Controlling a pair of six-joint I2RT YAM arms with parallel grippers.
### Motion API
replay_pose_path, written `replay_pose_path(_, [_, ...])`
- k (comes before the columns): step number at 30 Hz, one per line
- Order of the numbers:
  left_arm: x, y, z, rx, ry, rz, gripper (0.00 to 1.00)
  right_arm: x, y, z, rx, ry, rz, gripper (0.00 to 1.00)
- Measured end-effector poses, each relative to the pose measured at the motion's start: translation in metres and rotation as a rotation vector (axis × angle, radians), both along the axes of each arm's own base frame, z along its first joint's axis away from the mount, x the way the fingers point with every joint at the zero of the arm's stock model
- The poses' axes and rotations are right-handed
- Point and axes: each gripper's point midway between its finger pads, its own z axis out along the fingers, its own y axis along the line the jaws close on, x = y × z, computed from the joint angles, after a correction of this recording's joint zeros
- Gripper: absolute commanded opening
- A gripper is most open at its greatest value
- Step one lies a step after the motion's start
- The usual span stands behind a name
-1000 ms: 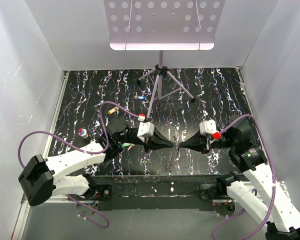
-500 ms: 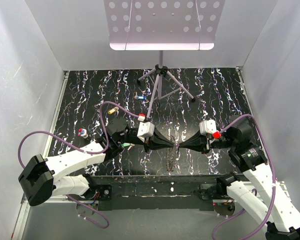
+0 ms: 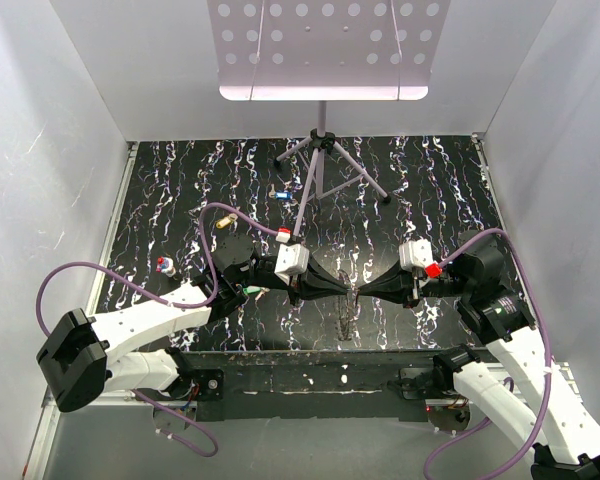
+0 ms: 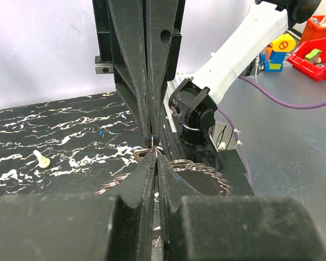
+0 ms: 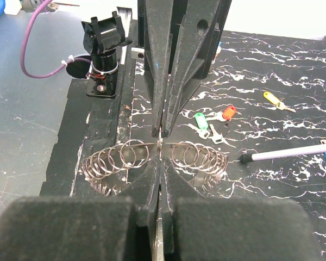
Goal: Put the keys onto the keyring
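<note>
The two arms meet nose to nose high over the near middle of the black marbled surface. The left gripper and right gripper each have their fingers pressed together, tips almost touching, with the keyring upright between them. To me this looks like the threading step. Something small and silvery glints where the tips meet, but I cannot tell whether it is a key or which fingers hold it. If it is one, the next move calls for working it onto the ring. A green key, red key and yellow key lie loose farther off. The fingers hide the ring's middle in both wrist views.
</note>
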Motion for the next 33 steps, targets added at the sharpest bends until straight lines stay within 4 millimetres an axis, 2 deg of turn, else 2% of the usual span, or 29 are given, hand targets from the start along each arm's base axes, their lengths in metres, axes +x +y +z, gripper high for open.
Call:
replay_pose_path(18, [0.001, 0.0, -0.001, 0.003, -0.001, 0.004, 0.0, 0.002, -0.002, -0.003, -0.009, -0.007, -0.014, 0.01])
replay_pose_path(26, [0.0, 0.008, -0.012, 0.074, -0.061, 0.017, 0.0, -0.001, -0.002, -0.002, -0.006, -0.04, 0.001, 0.01])
replay_pose_path(33, [0.002, 0.014, -0.001, 0.08, -0.165, 0.035, 0.0, -0.005, -0.002, -0.003, -0.003, -0.083, 0.043, 0.01])
